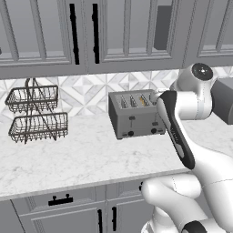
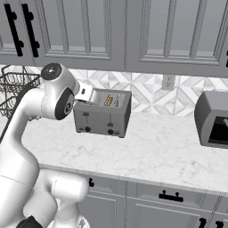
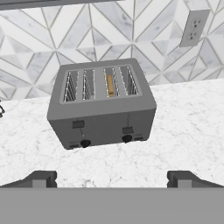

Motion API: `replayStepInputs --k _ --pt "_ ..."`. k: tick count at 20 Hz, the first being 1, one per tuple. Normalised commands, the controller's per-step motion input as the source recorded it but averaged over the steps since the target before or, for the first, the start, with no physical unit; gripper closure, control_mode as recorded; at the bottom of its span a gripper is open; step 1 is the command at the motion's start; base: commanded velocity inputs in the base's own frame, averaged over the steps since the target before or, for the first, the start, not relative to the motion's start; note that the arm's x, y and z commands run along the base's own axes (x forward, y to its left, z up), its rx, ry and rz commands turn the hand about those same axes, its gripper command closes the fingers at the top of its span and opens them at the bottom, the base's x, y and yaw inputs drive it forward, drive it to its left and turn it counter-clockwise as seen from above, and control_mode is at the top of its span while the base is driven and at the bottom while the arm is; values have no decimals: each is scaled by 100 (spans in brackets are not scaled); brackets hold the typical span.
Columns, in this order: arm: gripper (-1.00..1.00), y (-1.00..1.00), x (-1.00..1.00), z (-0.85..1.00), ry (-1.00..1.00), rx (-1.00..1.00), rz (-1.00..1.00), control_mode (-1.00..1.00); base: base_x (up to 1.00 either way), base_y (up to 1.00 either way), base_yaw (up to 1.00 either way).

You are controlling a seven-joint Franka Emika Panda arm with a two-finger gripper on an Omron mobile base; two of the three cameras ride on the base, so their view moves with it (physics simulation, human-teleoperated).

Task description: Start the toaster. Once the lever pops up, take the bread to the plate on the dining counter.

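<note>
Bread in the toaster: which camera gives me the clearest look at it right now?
The hand view: it looks down into the toaster, showing the bread as a tan slice in the third slot from the left. The left base view shows a small tan sliver beside the arm; the right base view shows it small too.

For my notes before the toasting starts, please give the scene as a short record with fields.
toaster: grey, four slots, on the marble wall counter
bread: tan slice standing in the third slot from the left, hand view
levers: two on the front, the right one lower
pincer: open, facing the toaster from the front, apart from it
other items: wire basket rack, dark grey appliance
</note>
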Motion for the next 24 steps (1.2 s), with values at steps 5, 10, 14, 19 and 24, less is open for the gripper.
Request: replayStepInputs --k 5,10,14,19,24 --pt "-100 0 0 0 0 0 0 -100 0 0 0" --pt "-100 0 0 0 0 0 0 -100 0 0 0" --pt "-100 0 0 0 0 0 0 -100 0 0 0" --pt "-100 0 0 0 0 0 0 -100 0 0 0" --pt "-100 0 0 0 0 0 0 -100 0 0 0"
